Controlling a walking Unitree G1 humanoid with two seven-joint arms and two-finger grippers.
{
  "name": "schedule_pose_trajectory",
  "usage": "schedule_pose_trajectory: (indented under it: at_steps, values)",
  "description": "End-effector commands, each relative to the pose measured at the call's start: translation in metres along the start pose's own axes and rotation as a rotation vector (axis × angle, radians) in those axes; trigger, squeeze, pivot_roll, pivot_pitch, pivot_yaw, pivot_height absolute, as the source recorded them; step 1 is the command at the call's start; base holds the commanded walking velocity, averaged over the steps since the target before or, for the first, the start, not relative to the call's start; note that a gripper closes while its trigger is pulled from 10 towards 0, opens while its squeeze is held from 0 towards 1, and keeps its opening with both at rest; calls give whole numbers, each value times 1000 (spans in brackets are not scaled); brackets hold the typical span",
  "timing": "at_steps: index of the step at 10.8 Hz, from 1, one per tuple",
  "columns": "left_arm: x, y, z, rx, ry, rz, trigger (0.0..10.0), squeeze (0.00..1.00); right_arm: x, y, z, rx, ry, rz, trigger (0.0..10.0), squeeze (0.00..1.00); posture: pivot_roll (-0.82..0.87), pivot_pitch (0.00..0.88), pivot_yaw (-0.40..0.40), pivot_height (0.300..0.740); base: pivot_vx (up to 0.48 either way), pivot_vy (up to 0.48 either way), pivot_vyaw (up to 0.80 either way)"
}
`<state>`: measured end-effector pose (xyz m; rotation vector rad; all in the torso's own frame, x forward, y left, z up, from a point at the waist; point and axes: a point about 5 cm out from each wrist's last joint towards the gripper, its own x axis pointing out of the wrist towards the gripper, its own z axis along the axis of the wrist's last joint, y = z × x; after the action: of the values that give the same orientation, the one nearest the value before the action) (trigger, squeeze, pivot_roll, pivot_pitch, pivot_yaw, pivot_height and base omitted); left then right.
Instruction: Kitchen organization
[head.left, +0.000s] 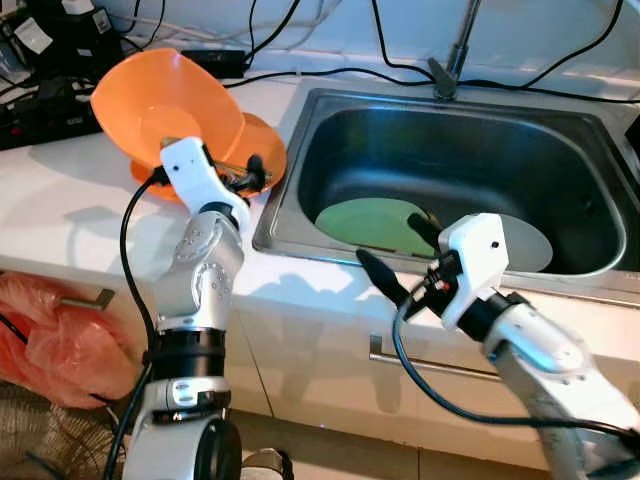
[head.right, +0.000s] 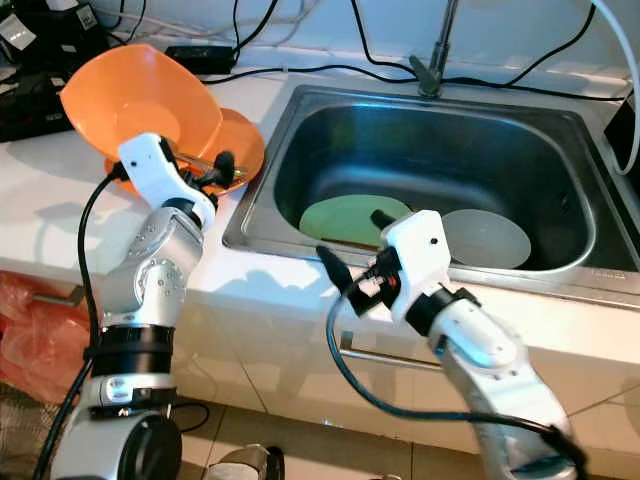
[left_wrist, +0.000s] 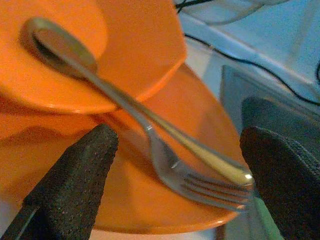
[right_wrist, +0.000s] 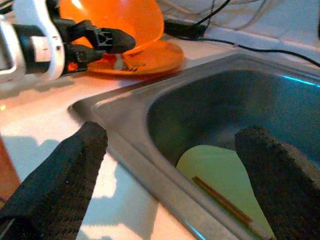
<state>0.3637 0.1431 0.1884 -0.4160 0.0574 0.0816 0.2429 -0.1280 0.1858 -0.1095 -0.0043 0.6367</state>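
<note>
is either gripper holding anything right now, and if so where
Nothing is held. The left gripper is open around the metal fork on the orange plate; the right gripper is open, empty.

Two silver-grey arms, black ring joints, white wrist housings. left gripper (head.left: 254, 172) and right gripper (head.left: 398, 256): long black textured fingers. Black cable loops along each forearm.

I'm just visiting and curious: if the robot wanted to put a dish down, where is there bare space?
Bare white counter lies in front of the orange plate, left of the sink. The sink's back half is bare steel. Its front floor is crowded by a green plate and a grey plate. The orange plate holds a tilted orange bowl, spoon and fork.
</note>
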Motion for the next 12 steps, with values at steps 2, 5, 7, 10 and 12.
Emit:
schedule_pose_trajectory:
  at_steps: [2, 5, 7, 10, 12]
  values:
    - [7, 3, -1, 46, 44, 33, 10000, 0, -1, -2, 6, -7, 4, 20, 10000, 0, 56, 124, 8, 740, 0, 0, 0]
    - [22, 1, 8, -9, 92, 44, 10000, 0, -2, 6, 5, 0, 16, 50, 10000, 0, 48, 127, 15, 740, 0, 0, 0]
    - [30, 4, 11, -106, 176, 82, 10000, 514, -2, 8, 5, 0, 18, 54, 10000, 0, 51, 122, 22, 740, 0, 0, 0]
    - [34, 13, 17, -212, 180, 73, 0, 82, -1, 9, 5, -10, 17, 63, 10000, 0, 56, 114, 21, 740, 0, 0, 0]
    - [36, 19, 21, -267, 185, 83, 0, 0, 0, 9, 5, -18, 16, 61, 10000, 0, 59, 111, 25, 740, 0, 0, 0]
